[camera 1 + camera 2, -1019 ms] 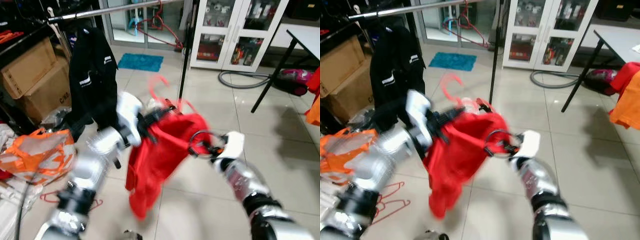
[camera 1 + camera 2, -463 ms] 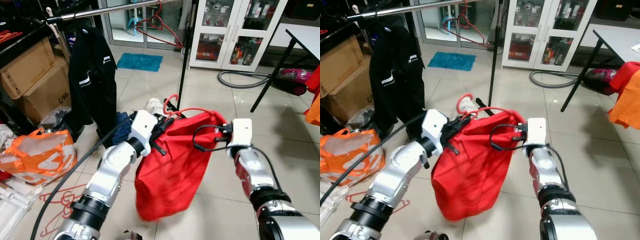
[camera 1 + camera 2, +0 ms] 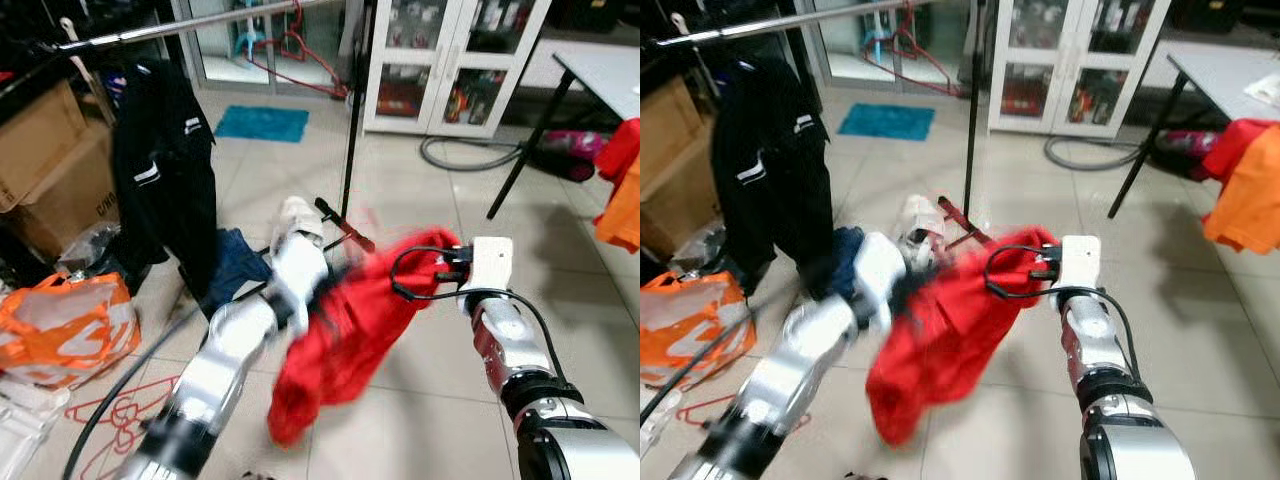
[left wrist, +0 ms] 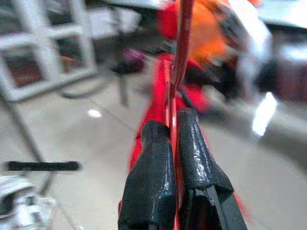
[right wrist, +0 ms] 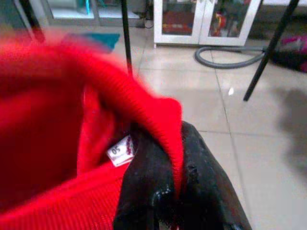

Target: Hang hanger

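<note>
While both arms reach forward, left hand pinches the red hanger and right hand clamps the red garment.

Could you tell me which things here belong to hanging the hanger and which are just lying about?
In the job:
red hanger, pinched by the left gripper
red garment, its edge pinched by the right gripper
clothes rail

Lying about:
black jacket
orange bag
cardboard boxes
grey hose
</note>
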Tool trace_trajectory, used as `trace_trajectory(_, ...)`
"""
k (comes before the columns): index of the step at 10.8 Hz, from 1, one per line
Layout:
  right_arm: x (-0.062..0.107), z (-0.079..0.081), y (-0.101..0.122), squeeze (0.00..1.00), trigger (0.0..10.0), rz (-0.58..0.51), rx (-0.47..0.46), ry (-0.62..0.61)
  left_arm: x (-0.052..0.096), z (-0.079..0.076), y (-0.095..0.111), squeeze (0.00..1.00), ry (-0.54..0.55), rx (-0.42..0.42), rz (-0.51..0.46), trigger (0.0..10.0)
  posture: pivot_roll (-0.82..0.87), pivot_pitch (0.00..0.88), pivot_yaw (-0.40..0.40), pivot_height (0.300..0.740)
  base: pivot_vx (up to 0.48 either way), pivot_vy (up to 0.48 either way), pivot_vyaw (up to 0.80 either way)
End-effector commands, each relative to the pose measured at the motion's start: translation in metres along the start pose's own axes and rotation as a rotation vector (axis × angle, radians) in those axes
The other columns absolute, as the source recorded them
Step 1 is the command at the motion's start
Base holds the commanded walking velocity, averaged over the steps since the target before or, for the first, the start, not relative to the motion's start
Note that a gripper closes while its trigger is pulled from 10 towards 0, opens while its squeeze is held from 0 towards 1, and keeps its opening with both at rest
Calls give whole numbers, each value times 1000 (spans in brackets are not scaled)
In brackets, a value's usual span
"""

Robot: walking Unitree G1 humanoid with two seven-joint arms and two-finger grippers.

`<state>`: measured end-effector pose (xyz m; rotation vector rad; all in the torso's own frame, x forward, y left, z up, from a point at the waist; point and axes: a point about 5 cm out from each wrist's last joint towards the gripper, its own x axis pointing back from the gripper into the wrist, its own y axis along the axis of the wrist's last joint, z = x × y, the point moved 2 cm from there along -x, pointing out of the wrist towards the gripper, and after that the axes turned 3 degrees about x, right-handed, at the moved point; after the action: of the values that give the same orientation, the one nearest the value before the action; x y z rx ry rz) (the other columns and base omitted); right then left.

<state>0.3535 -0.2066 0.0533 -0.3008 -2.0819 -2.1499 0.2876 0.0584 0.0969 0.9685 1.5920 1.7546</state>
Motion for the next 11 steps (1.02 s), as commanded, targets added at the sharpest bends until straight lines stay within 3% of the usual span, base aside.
trace_trajectory(1,-5,-13,18,0,10000,-51,-89,-50,7,-5,-4,0,-59,-21,30,10000,-57,0,18,740,0,0,0)
trace_trajectory(2,-7,-14,27,0,10000,-79,-165,-40,10,-6,-11,0,-72,-30,65,10000,-53,0,18,740,0,0,0)
trace_trajectory(3,-11,-18,45,0,10000,-125,-279,-27,11,6,-14,0,3,17,73,10000,-52,0,16,740,0,0,0)
trace_trajectory(4,-12,-22,49,0,10000,-132,-307,-35,10,14,-13,0,63,30,68,10000,-52,0,15,740,0,0,0)
trace_trajectory(8,-11,-26,42,0,10000,-98,-275,-43,12,5,-16,0,39,30,73,10000,-69,0,15,740,0,0,0)
trace_trajectory(11,-13,-20,53,0,10000,-136,-278,-17,8,14,-20,0,118,40,77,10000,-57,0,13,740,0,0,0)
